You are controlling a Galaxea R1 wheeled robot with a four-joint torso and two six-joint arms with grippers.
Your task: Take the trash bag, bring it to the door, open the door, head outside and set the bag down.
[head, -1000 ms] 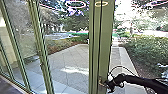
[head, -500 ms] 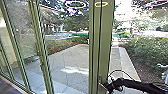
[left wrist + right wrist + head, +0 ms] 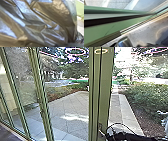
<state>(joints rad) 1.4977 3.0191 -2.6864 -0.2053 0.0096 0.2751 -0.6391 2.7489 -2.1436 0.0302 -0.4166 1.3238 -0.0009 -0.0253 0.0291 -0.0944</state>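
Strong daylight comes from outdoors beyond the green door frame (image 3: 104, 84), washing the background to near white past its right side, fringing the treetops (image 3: 56, 52) to its left with purple, and laying one glaring patch on the paving (image 3: 67, 103) left of its lower part. A pale yellow ring of light glows near the top of the frame, while the floor (image 3: 7, 134) far to its left lies dim. Bluish-white highlights break up brown shadow on the shiny trash bag (image 3: 37, 25) in the left wrist view.
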